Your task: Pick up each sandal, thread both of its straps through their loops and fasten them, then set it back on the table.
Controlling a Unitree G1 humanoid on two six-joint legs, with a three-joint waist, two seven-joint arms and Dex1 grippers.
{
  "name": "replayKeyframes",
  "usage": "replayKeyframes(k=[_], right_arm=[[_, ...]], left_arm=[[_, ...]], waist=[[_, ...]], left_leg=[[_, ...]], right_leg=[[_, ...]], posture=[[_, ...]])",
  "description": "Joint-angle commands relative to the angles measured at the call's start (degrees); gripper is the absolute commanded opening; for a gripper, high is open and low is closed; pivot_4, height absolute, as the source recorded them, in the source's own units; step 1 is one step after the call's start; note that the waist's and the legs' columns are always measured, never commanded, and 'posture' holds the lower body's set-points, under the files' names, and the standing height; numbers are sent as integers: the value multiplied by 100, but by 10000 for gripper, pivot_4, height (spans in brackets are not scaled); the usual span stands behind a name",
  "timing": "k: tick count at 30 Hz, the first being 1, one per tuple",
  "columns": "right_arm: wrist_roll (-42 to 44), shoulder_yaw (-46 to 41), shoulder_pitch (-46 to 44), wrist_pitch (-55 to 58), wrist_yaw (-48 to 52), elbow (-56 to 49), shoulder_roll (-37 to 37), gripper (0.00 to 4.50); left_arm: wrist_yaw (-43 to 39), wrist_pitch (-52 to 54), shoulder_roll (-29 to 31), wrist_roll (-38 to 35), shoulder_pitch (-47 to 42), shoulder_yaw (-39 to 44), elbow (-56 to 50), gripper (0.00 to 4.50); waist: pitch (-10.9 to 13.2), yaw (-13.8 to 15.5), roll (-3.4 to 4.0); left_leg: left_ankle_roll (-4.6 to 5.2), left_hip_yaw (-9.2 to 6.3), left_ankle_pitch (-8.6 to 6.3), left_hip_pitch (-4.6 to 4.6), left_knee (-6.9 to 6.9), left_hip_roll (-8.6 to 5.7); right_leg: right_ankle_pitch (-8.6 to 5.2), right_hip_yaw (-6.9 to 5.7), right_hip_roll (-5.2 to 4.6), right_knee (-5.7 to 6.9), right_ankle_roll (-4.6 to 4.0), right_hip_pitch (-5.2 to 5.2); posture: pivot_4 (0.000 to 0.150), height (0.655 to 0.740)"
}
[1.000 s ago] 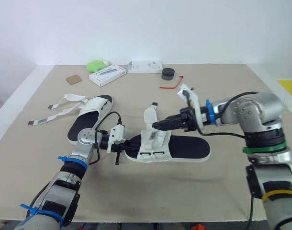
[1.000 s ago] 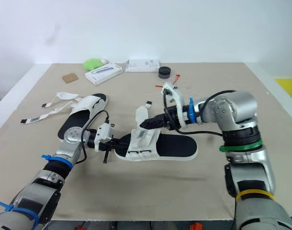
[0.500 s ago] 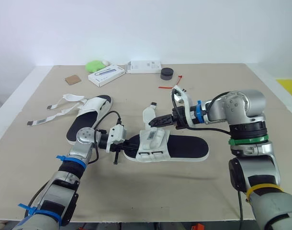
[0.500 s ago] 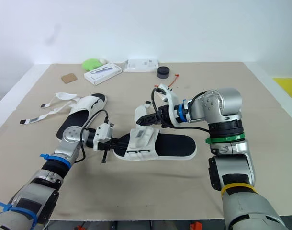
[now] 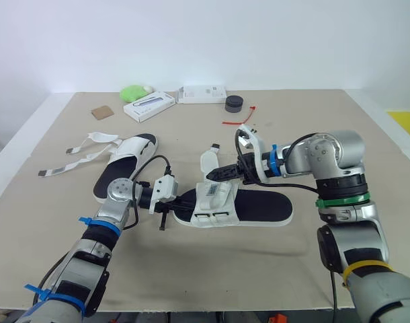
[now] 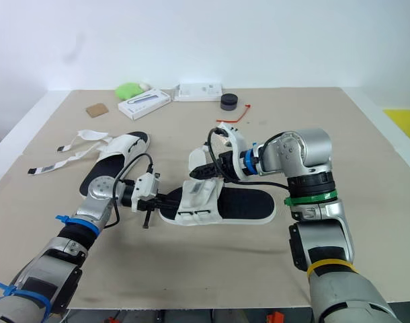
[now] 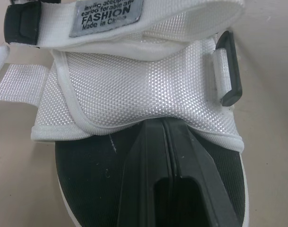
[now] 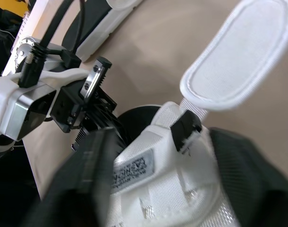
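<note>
The left wrist view shows the left gripper (image 7: 168, 125) with jaws pressed together on the near sandal (image 5: 262, 205), on its black insole just short of the white upper. The right wrist view shows the right gripper (image 8: 158, 137) with jaws spread either side of that upper, the raised strap (image 8: 238, 52) just beyond. The beige table (image 5: 306, 128) meets a white wall (image 5: 205, 40) and holds two sandals, the second sandal (image 5: 128, 165) well clear of both grippers, plus two white boxes (image 5: 150, 105), one black puck (image 5: 234, 103), one green lump (image 5: 134, 91) and one brown card (image 5: 103, 112).
</note>
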Motion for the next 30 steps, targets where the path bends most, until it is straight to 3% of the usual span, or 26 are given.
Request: replayKeyframes(k=[1,4,9,16,22,29,30], right_arm=[[132,-46,-17,-86,89,-326,18,12509],[240,-60,16,-160,243,-521,-73,439],[760,-365,111,-386,895,-1147,-447,439],[1880,-1375,906,-1524,2019,-3308,-1224,439],[1580,-1508,2661,-3044,3345,-5508,-2902,439],[224,-1175,4467,-4725,3471,-6483,-3617,439],[9,-1032,4610,-4906,3472,-6526,-3711,3875]], left_arm=[[50,182,156,786,516,-543,593,0],[60,186,145,778,529,-544,589,0],[75,154,127,789,532,-552,632,0],[18,71,126,826,449,-585,770,0],[-79,22,131,846,255,-628,945,0],[-209,-125,63,902,11,-708,1272,0],[-215,-138,44,910,-34,-713,1324,0]], waist=[[0,0,0],[-1,0,0],[-1,3,0],[-2,15,-4],[-2,22,-9],[-2,23,-19],[-2,22,-21]], left_leg=[[0,0,0,0,0,0],[0,0,0,0,0,0],[0,0,0,0,0,-2],[0,-4,-1,1,-4,-2],[-4,-10,-3,-1,-12,-4],[-12,-6,-7,3,-12,-4],[-13,-5,-7,4,-12,-6]], right_leg=[[0,0,0,0,-1,0],[-3,0,0,-1,-5,-8],[-9,0,-2,-2,-16,-9],[-14,-3,-2,-5,-13,-9],[-18,-10,-10,-50,-18,2],[-17,-11,-20,-64,-14,5],[-17,-11,-25,-65,-14,4]], posture=[[1500,7400],[1500,7400],[1500,7400],[1500,7400],[1500,7400],[1500,7400],[1500,7400]])
